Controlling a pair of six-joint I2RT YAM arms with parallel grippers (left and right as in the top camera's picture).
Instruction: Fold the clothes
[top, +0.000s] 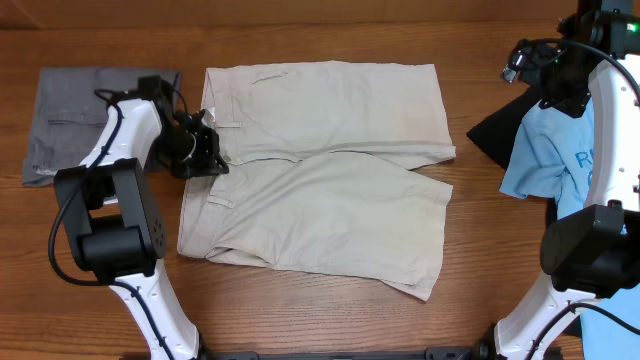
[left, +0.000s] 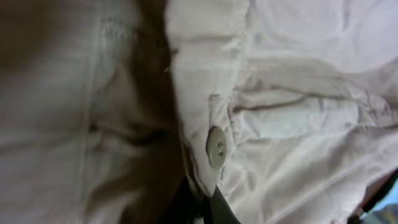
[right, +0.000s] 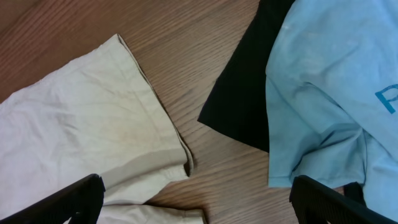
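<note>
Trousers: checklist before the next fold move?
1. Left gripper shut at the waistband of the trousers: ok.
2. Cloth really pinched in it: cannot tell; the left wrist view is all close-up fabric.
3. Right gripper open, empty: ok.
4. Trousers spread flat, not yet folded: ok.
5. Grey trousers apart from the beige pair: ok.
6. Black cloth and blue T-shirt clear of the leg hems: ok, wood shows between.
</note>
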